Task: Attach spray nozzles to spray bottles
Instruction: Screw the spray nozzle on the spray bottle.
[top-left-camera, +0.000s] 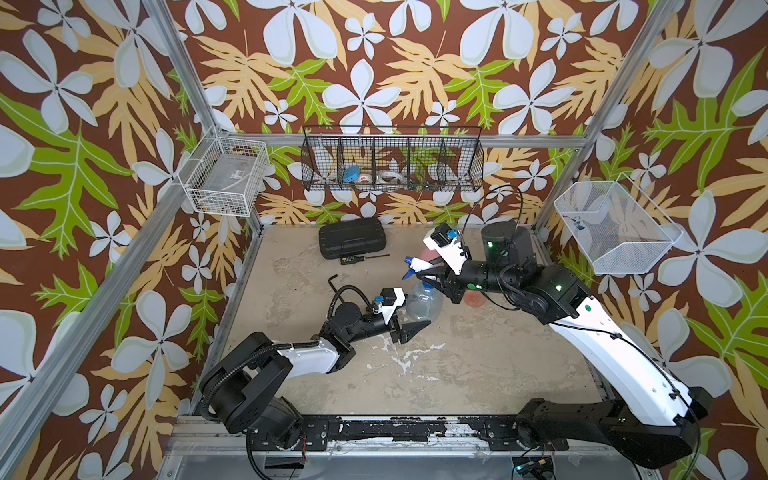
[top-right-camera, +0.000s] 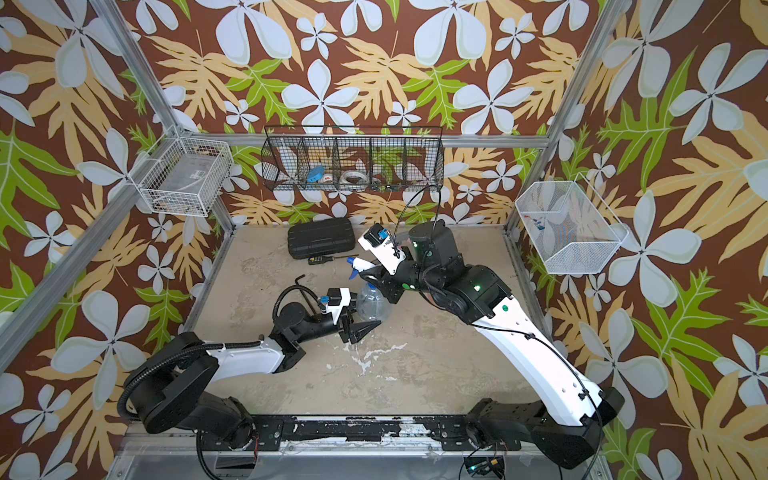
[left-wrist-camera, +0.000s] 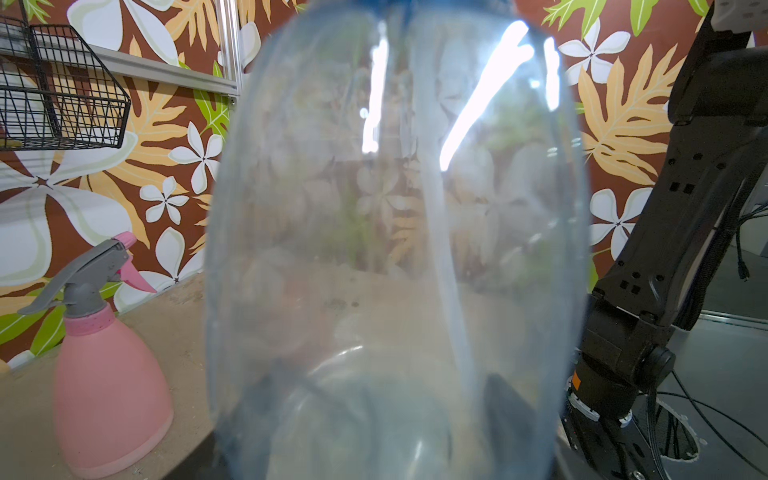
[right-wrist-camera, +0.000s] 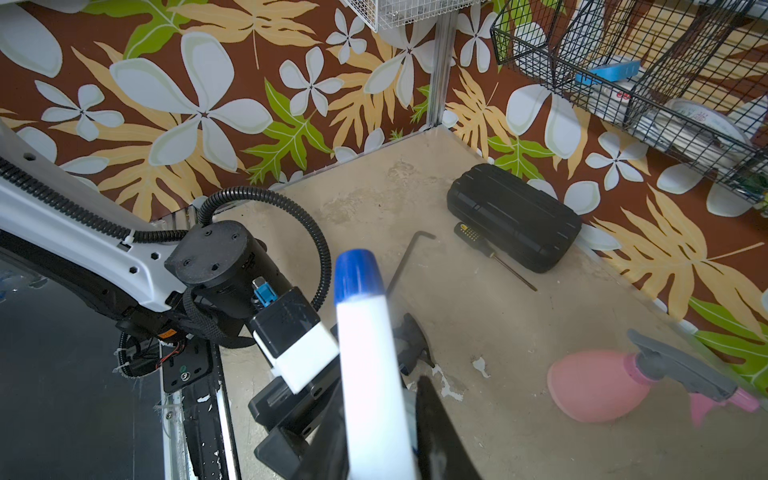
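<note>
At the middle of the desk (top-left-camera: 457, 374), the white and blue nozzle (top-left-camera: 419, 264) is clamped by the right end effector (top-left-camera: 432, 272) directly over the neck of the clear bottle (top-left-camera: 424, 303). The partly open left end effector (top-left-camera: 413, 330) lies at the bottle's base. The collar is best kept square to the neck, and the bottle braced against turning while the nozzle is twisted down
</note>
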